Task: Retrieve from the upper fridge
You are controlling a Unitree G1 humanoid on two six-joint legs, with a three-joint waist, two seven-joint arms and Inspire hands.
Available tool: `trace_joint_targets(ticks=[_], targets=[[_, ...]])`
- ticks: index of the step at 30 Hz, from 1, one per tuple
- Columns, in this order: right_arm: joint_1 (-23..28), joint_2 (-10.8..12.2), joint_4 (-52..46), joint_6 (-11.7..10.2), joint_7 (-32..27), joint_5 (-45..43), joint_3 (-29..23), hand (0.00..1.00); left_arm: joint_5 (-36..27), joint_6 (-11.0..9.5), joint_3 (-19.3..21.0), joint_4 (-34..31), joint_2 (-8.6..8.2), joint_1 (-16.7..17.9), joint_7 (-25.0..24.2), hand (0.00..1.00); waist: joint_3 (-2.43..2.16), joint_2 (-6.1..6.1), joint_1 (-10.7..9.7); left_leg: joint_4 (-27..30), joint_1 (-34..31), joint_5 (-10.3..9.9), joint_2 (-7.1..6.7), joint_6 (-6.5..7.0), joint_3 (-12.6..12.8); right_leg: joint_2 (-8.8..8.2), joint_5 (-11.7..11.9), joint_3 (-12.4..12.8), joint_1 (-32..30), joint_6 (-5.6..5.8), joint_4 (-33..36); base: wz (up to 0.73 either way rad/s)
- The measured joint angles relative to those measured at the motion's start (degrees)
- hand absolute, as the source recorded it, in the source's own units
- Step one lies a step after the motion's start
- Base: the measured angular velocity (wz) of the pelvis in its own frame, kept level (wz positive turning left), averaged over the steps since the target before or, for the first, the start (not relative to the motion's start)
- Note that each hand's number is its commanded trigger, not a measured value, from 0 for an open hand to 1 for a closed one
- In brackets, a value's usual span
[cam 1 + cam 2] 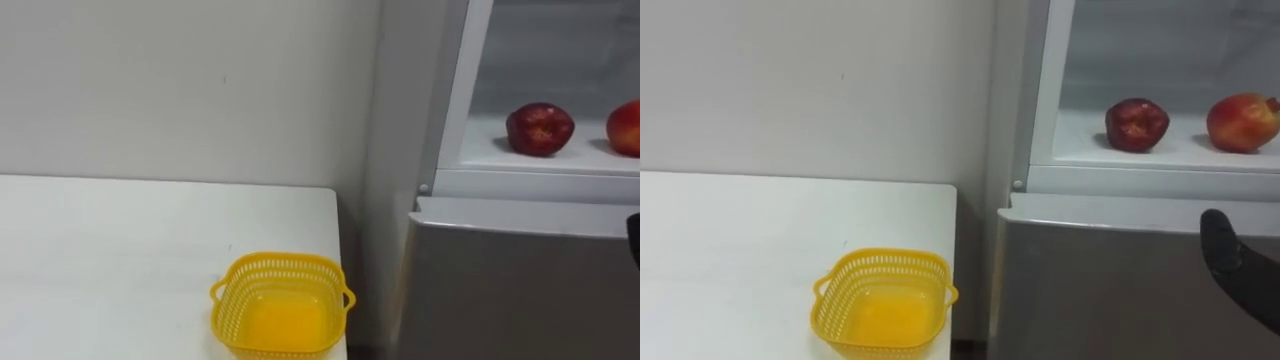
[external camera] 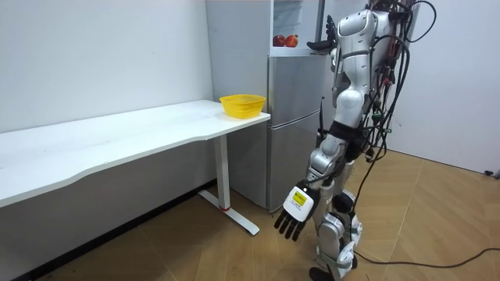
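The robot stood on the wooden floor (image 2: pixel 195 250), right in front of a grey fridge (image 1: pixel 500 290). The top part of the fridge was open and the bottom door was closed.

Two red fruits sat on the white shelf (image 1: pixel 490 150) in the top part. The dark red fruit (image 1: pixel 540 129) was on the left. The lighter red fruit (image 1: pixel 625 127) was near it on the right, and the two did not touch. No robot hand was touching them.

The right robot hand (image 2: pixel 322 40) was held up high, close to the open top part. Its fingers looked spread apart and it held nothing. One dark finger (image 1: pixel 1240 275) showed in front of the grey door, lower than the shelf.

The left robot hand (image 2: pixel 297 207) hung down low by the robot's leg. Its fingers were loose and pointed at the floor, and it held nothing.

A long white counter (image 1: pixel 120 260) stood next to the fridge, against the white wall (image 1: pixel 180 80). A yellow basket (image 1: pixel 280 305) with little holes in its sides sat on the counter, at the end by the fridge.
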Motion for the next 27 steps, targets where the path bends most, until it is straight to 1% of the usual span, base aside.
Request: trace_joint_targets(ticks=[7,9,13,14,16,18,20,21,23,26,27], targets=[[-1.11,-0.02,0.14,-0.02,2.41,0.95,-0.01,0.00,2.32,0.14,0.02,-0.07,0.05,-0.52,-1.74,0.00,0.08,-0.65,-0.01,0.11,0.03,0.00,0.00,0.00,-0.08,-0.05,0.00,-0.09,0.09,0.00,0.01,0.00],[-1.29,-0.02,0.14,-0.02,2.67,1.33,-0.02,0.00,3.81,0.27,0.03,-0.05,0.05,-0.91,-1.92,0.00,0.10,-0.83,-0.01,0.16,0.02,0.00,-0.02,0.00,-0.11,-0.07,0.00,-0.13,0.13,0.00,0.03,0.00],[-2.79,-0.18,0.15,0.02,3.71,4.21,-0.17,0.00,5.59,0.39,0.06,-0.04,0.05,-1.60,-1.92,0.00,0.26,-1.00,-0.05,0.17,-0.06,-0.01,-0.09,0.00,-0.70,-0.09,0.00,-0.27,0.13,0.00,0.01,0.01],[-3.50,-0.70,0.16,0.15,3.75,5.50,-0.24,0.00,5.92,0.43,0.06,-0.04,0.07,-1.70,-1.92,0.00,0.29,-1.03,-0.14,0.18,-0.13,-0.01,-0.11,0.00,-0.82,-0.10,0.00,-0.43,0.12,0.00,-0.04,0.07],[-4.43,-2.48,0.46,0.17,3.86,6.86,-0.41,0.00,6.70,0.65,0.05,-0.06,0.08,-1.73,-1.92,0.00,0.29,-1.02,-0.17,0.21,-0.21,-0.01,-0.15,0.01,-1.10,-0.14,0.00,-0.64,0.18,0.01,-0.09,0.06],[-6.81,-5.02,2.80,0.16,4.98,8.48,-0.78,0.00,6.71,1.03,0.02,-0.10,0.17,-1.77,-1.92,0.00,0.27,-1.34,-0.11,0.50,-0.33,0.00,-0.15,0.01,-1.46,-0.15,0.00,-0.61,0.24,0.01,-0.06,0.05],[-8.52,-6.31,5.25,0.21,5.62,9.15,-0.84,0.00,6.71,1.04,-0.02,-0.09,0.31,-1.83,-1.96,0.00,0.38,-1.51,-0.06,0.72,-0.35,0.00,-0.13,0.00,-1.58,-0.14,0.01,-0.64,0.33,0.00,-0.06,0.04],[-8.89,-6.77,6.18,0.27,5.95,9.24,-0.85,0.00,6.70,1.03,-0.04,-0.09,0.34,-1.87,-2.02,0.00,0.45,-1.62,0.08,0.88,-0.38,0.00,-0.12,0.00,-1.70,-0.14,0.00,-0.66,0.42,0.00,-0.08,0.05],[-9.95,-6.84,8.23,0.22,6.64,9.76,-0.85,0.00,6.72,1.06,-0.18,-0.08,0.36,-1.78,-2.54,0.00,0.64,-1.77,0.09,1.00,-0.18,0.00,-0.12,0.00,-1.93,-0.14,0.00,-0.70,0.72,-0.01,-0.11,0.05],[-11.00,-6.85,9.80,0.33,7.51,12.43,-0.88,0.00,7.15,1.11,-0.28,-0.08,0.36,-1.82,-3.12,0.00,0.74,-2.01,0.09,1.04,-0.34,0.00,-0.16,0.00,-2.19,-0.19,0.00,-0.85,0.73,-0.01,-0.25,0.04],[-11.01,-6.85,9.80,0.33,7.81,13.43,-0.88,0.00,7.78,1.18,-0.37,-0.08,0.36,-1.88,-3.13,0.00,0.69,-2.10,0.09,1.13,-0.46,0.00,-0.19,0.00,-2.27,-0.22,0.00,-0.95,0.73,-0.01,-0.34,0.05]])
